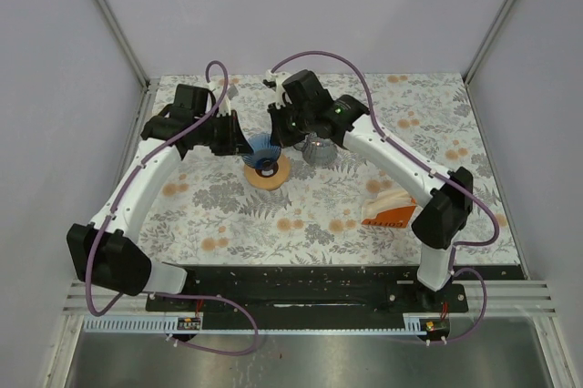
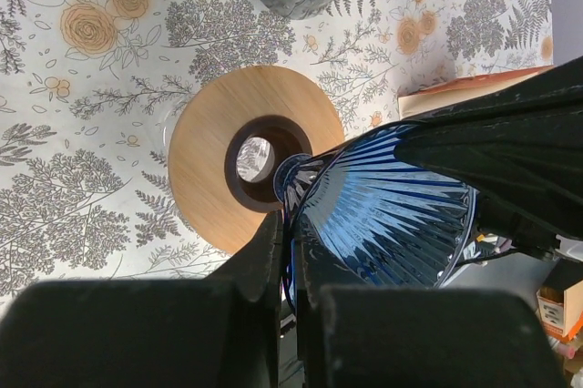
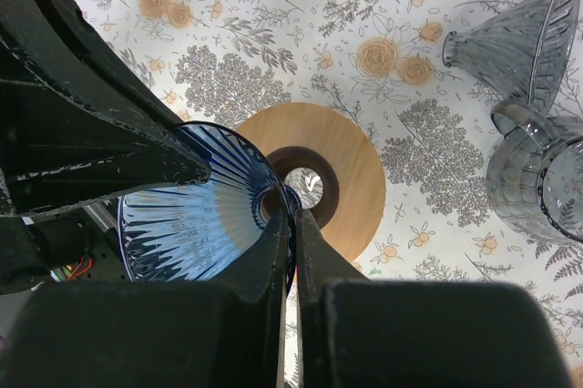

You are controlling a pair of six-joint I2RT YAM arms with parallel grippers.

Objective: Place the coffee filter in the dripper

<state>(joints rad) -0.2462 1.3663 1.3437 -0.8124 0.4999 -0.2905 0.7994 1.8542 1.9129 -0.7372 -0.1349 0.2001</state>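
The right gripper (image 3: 293,217) is pinched tight on the thin wall of the blue dripper (image 3: 200,224), a sliver of blue glass showing between its fingers. The left gripper (image 2: 287,238) is clamped on the same wall from the other side. The cone is upright. Seen from above, its narrow outlet sits at 6 o'clock against the hole of the wooden ring (image 3: 355,178) and its wide mouth fans toward 12, but its long axis stands about upright. The step in hand looks like lowering and seating the dripper. Both arms should come down together, keeping the outlet centred over the hole, and both should release once the dripper is seated. The coffee filter (image 1: 387,195) is well apart at 4 o'clock, lying flat in an orange holder (image 1: 392,217). Its pointing is too small to tell. A grey glass vessel (image 3: 537,178) stands near, at 3 o'clock.
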